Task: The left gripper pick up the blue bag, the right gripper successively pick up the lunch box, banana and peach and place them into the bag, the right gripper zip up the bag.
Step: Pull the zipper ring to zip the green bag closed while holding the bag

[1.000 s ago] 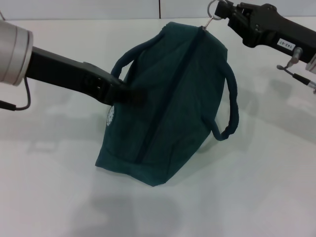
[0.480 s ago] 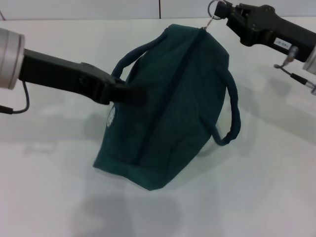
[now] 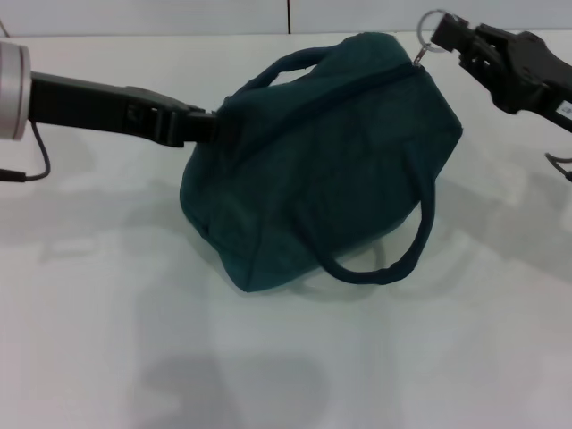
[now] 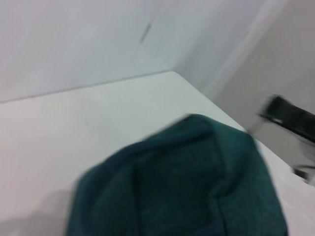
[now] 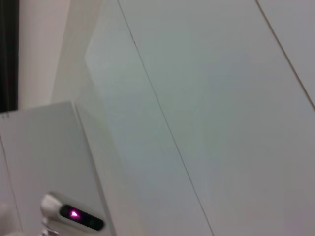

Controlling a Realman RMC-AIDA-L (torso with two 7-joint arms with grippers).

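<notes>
- Black left tool (image 3: pixel 213 128) comes in from the left edge of the head view on its silver-wristed arm, tip buried in the left end of the bag. It's pinched shut on the fabric there.
- Teal-blue fabric, that's the blue bag (image 3: pixel 322 161), sitting mid-tabletop (image 3: pixel 107 340) and tipped over toward the left, held between both arms. The zipper line (image 3: pixel 357 85) looks closed and runs along the top toward the far right corner. One loop handle (image 3: pixel 380 264) droops down the near side, the other arches over the top left.
- Left wrist view just gets a blurry hump of the same bag (image 4: pixel 182 187) with a bit of the other arm off behind it.
- Metal ring pull (image 3: pixel 433 24) is at the bag's upper right corner, and the right tool (image 3: pixel 451 34) is clamped on it, fingers pressed together around the ring.
- Right wrist view shows only pale wall panels and a small device with a pink light (image 5: pixel 74 214), no bag in it.
</notes>
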